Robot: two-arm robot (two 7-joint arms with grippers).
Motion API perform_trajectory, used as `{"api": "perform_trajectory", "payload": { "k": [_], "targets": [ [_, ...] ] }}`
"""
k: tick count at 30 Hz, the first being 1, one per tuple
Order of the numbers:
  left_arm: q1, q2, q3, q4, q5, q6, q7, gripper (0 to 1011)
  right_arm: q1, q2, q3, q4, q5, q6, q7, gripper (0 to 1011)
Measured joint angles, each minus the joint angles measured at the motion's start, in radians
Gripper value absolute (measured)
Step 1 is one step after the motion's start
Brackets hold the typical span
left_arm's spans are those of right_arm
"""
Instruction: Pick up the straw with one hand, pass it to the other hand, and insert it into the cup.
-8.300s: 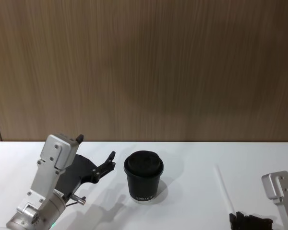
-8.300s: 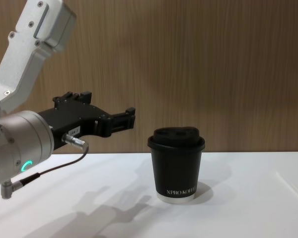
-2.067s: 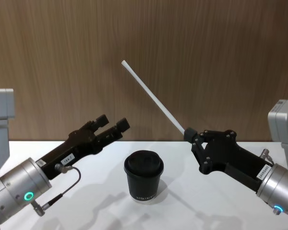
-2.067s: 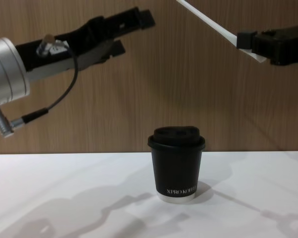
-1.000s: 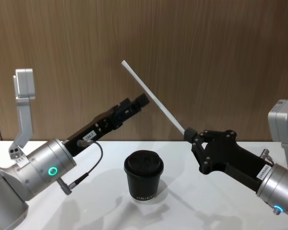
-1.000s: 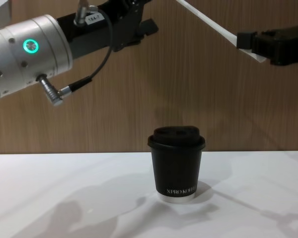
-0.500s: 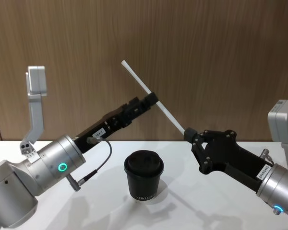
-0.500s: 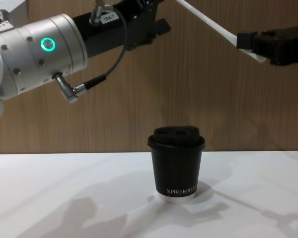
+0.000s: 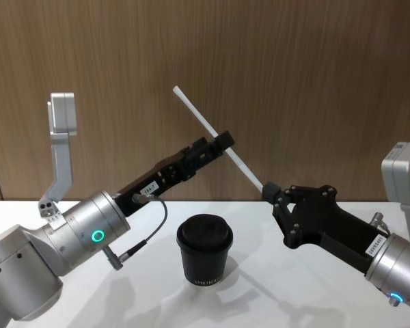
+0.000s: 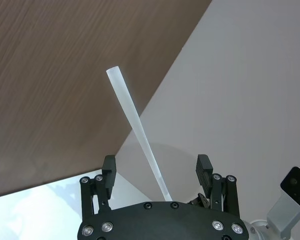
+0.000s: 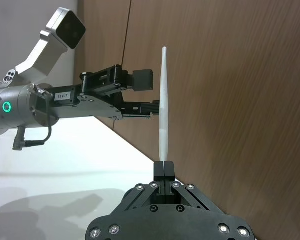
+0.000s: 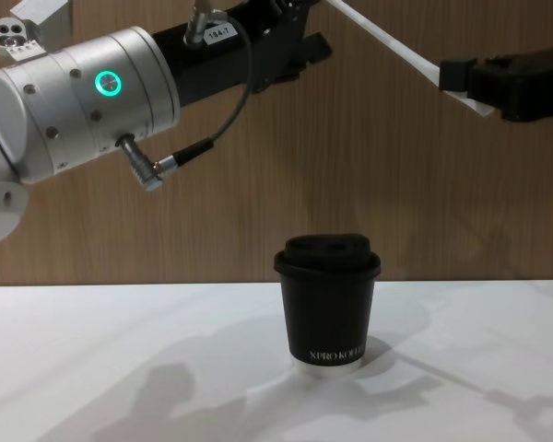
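Observation:
The thin white straw (image 9: 215,134) slants up and to the left in the air above the black lidded cup (image 9: 205,258). My right gripper (image 9: 266,189) is shut on the straw's lower end (image 11: 162,135). My left gripper (image 9: 217,145), on its silver wrist with the green ring light, reaches up from the left. It is open, with one finger on each side of the straw's middle (image 10: 140,135) and a gap to each finger (image 10: 109,169). In the chest view the cup (image 12: 329,304) stands upright on the table, with the straw (image 12: 387,41) and the right gripper (image 12: 453,78) high above it.
A white table (image 9: 301,301) carries the cup, and a brown wood-grain wall (image 9: 314,89) rises behind it. My left arm's silver body (image 12: 83,101) hangs large over the left half of the table.
My left gripper has moved up and to the right until its open fingers straddle the straw. The right gripper has lifted the straw, and the cup has stayed put.

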Motion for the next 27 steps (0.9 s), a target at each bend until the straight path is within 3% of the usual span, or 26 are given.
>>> {"api": "perform_trajectory", "payload": {
  "k": [27],
  "targets": [
    [-0.047,-0.013,0.034,0.066,-0.018,-0.015,-0.012,1003,0.0,0.0,0.0,0.0,0.0,0.0,0.0,4]
  ]
}}
